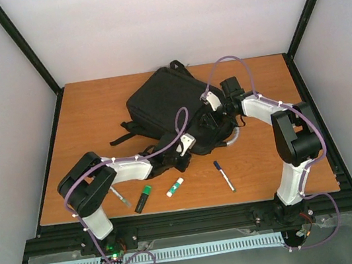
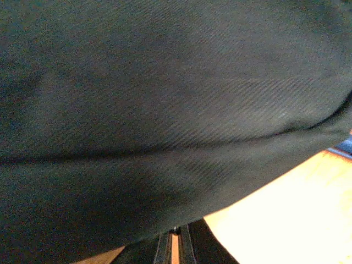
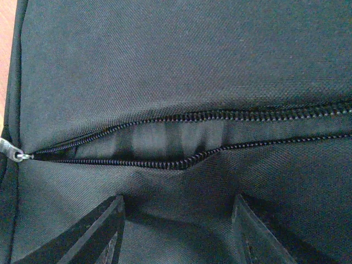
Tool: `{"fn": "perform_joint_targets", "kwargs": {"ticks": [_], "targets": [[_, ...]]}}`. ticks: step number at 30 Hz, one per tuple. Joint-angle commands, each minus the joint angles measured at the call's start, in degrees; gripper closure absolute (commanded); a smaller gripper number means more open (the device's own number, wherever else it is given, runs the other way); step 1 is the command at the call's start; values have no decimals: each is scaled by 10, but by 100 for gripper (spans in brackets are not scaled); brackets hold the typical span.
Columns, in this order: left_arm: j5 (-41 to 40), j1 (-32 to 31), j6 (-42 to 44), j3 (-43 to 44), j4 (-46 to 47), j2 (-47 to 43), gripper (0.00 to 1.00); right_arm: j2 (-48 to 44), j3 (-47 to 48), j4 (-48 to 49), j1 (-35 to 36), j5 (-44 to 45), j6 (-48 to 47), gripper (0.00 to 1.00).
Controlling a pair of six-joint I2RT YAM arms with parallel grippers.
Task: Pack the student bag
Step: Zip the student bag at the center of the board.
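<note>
While the student bag (image 1: 160, 97) lies flat on the far middle of the table (image 1: 267, 158), its straps trailing toward the near left, only a short stretch of one zip (image 3: 165, 144) stands parted. The slider (image 3: 11, 151) sits at the left end of that gap, and grey lining shows through the slit.

Over the bag's near right part hangs the right end effector (image 3: 177, 201). Its fingers are spread about halfway, with nothing between them but the fabric just below the zip. The left end effector (image 2: 175, 242) is at the bag's near edge with its fingers pressed together. Their tips run under a raised fold of black cloth, which it appears to pinch.

Near the arms, well apart from the bag, lie a pen (image 1: 119, 198), a green highlighter (image 1: 143, 199), a glue stick (image 1: 175, 187) and a blue-capped marker (image 1: 224, 176).

The main risk, as I judge it, is the narrow mouth. If the left pinch slips off the thin cloth, the fold drops and the slit flattens shut. A finger pushed into the slit could snag on the teeth or drag the whole bag along the table. The two wrists work close together, so a careless swing could knock one against the other.
</note>
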Motion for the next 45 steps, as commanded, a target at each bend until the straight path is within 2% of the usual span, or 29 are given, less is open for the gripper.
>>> {"fn": "perform_joint_targets", "kwargs": {"ticks": [1, 8, 17, 23, 27, 33, 38, 45], "targets": [[30, -30, 8, 41, -9, 17, 99, 31, -6, -29, 5, 15, 9, 46], [10, -81, 13, 100, -34, 64, 98, 30, -5, -31, 5, 11, 9, 46], [-2, -111, 1, 163, -37, 110, 98, 27, -5, -32, 5, 8, 9, 46], [-5, -111, -35, 177, -14, 120, 93, 29, -4, -33, 4, 4, 8, 46], [-11, -111, -41, 204, -41, 133, 83, 23, -2, -34, -1, 4, 8, 46], [-11, -111, -42, 182, -66, 68, 65, -15, 8, -51, -39, -10, 9, 46], [-15, -111, -51, 144, -112, -30, 58, -140, -6, -62, -83, 22, -5, 43], [-127, -110, -70, 111, -192, -153, 47, -321, -96, -138, -85, 58, -95, 43]]}}
